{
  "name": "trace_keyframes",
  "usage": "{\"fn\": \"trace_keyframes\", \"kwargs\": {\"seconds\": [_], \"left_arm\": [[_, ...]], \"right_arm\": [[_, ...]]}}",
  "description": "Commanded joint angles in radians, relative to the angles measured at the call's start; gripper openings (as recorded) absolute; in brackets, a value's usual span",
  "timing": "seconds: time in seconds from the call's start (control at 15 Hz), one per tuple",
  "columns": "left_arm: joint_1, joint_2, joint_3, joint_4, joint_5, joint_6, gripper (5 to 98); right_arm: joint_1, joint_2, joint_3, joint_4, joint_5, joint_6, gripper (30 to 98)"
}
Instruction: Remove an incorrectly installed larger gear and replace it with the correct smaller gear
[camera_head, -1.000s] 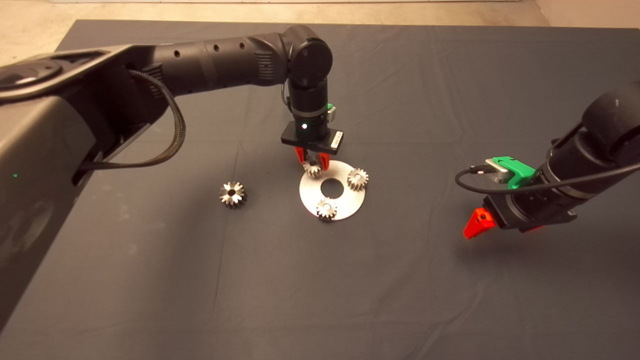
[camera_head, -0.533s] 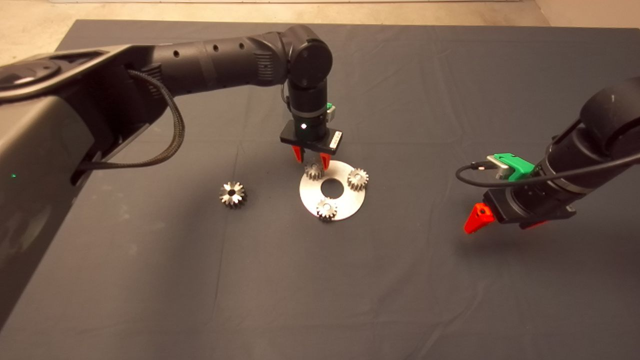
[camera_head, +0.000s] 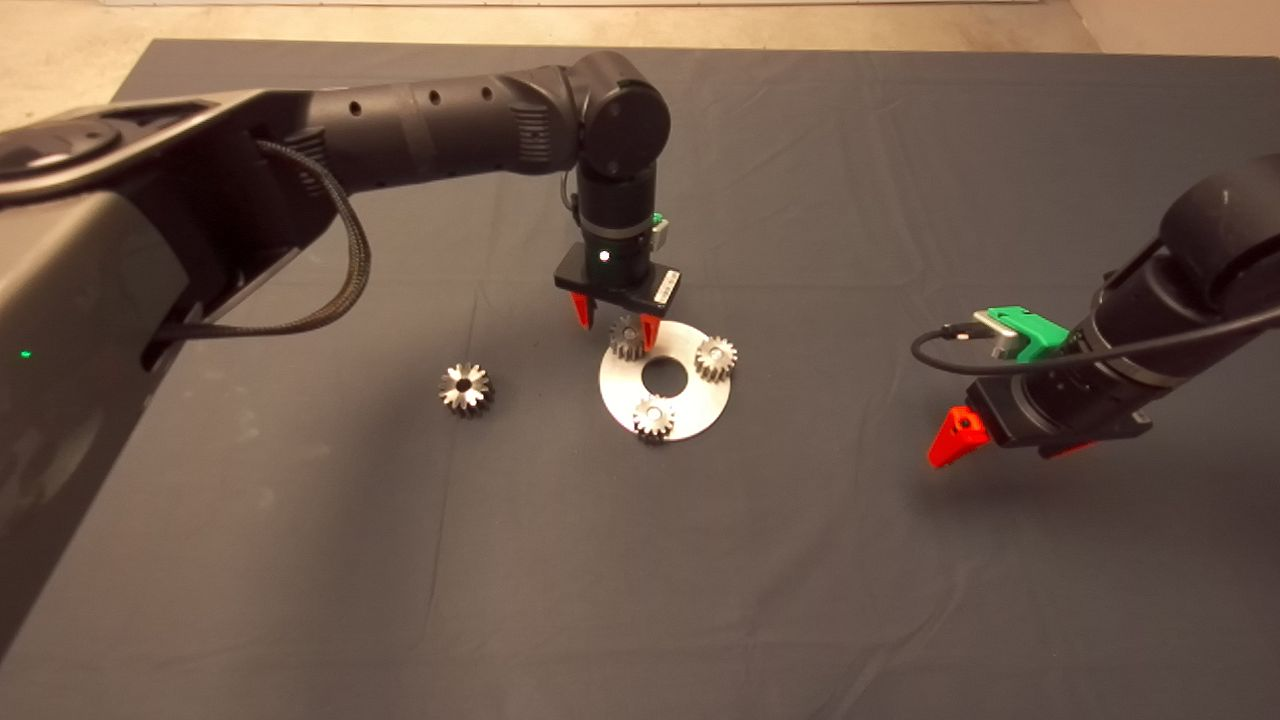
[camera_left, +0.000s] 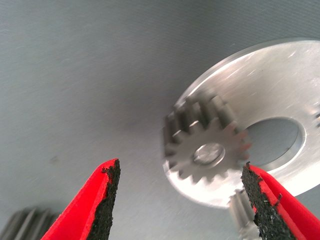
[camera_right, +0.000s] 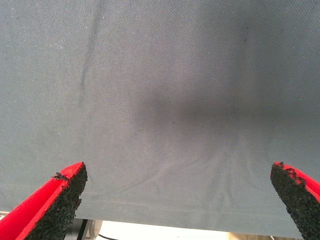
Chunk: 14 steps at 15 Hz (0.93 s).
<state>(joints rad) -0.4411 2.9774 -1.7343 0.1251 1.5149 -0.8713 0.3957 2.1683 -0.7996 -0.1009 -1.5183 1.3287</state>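
A dark mat (camera_head: 700, 560) covers the counter, with pale floor showing past its far edge.

The left end effector (camera_head: 613, 325) hangs near the middle of the counter, pointing down, its red fingers (camera_left: 102, 200) spread apart and gripping nothing. The smaller gear (camera_head: 627, 338) stands between them on the rim of a round silver plate (camera_head: 690, 400) with a centre hole; in the left wrist view this gear (camera_left: 205, 147) sits nearer one pad than the other, with a clear gap only to the left one.

Two more small silver gears stand on the same plate, one (camera_head: 716, 358) on the side towards the counter's right edge and one (camera_head: 653, 417) on the side towards the near edge.

The larger gear (camera_head: 465, 388) lies on the mat, apart from the plate, towards the counter's left edge.

The right end effector (camera_head: 950, 440) hovers above bare mat near the right edge, well apart from the plate, its fingers (camera_right: 50, 205) spread wide and holding nothing.
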Motion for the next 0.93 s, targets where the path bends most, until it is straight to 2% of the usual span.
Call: {"fn": "trace_keyframes", "kwargs": {"seconds": [0.0, 0.07, 0.13, 0.2, 0.27, 0.33, 0.47, 0.53, 0.73, 0.8, 0.87], "left_arm": [[-0.163, -0.004, -0.005, 0.004, 0.077, 0.002, 59.6], [-0.183, -0.005, 0.0, 0.002, 0.102, 0.0, 61.9], [-0.188, -0.007, 0.0, 0.002, 0.141, -0.002, 64.5], [-0.191, -0.018, 0.006, 0.001, 0.143, -0.006, 64.5], [-0.193, -0.05, 0.04, 0.001, 0.143, -0.036, 64.5], [-0.193, -0.107, 0.106, 0.001, 0.143, -0.08, 64.5], [-0.194, -0.182, 0.24, 0.001, 0.143, -0.14, 66.8], [-0.193, -0.227, 0.328, 0.001, 0.143, -0.192, 68.9], [-0.194, -0.417, 0.668, 0.002, 0.143, -0.351, 74.6], [-0.194, -0.48, 0.759, 0.002, 0.143, -0.406, 74.7], [-0.194, -0.515, 0.819, 0.002, 0.143, -0.437, 74.7]], "right_arm": [[0.023, -0.012, 0.004, 0.015, 0.003, -0.005, 97.1], [0.05, -0.015, 0.005, 0.015, 0.001, -0.006, 97.1], [0.113, -0.018, 0.01, 0.016, 0.0, -0.006, 97.1], [0.16, -0.034, 0.021, 0.018, 0.0, -0.006, 97.1], [0.192, -0.05, 0.027, 0.02, 0.0, -0.008, 97.1], [0.226, -0.055, 0.028, 0.021, -0.002, -0.009, 97.1], [0.269, -0.052, 0.048, 0.021, -0.001, -0.017, 97.1], [0.283, -0.055, 0.052, 0.021, -0.002, -0.017, 97.1], [0.292, -0.064, 0.104, 0.021, 0.0, -0.017, 97.1], [0.298, -0.085, 0.122, 0.021, 0.001, -0.016, 97.1], [0.298, -0.106, 0.149, 0.021, 0.001, -0.014, 97.1]]}}
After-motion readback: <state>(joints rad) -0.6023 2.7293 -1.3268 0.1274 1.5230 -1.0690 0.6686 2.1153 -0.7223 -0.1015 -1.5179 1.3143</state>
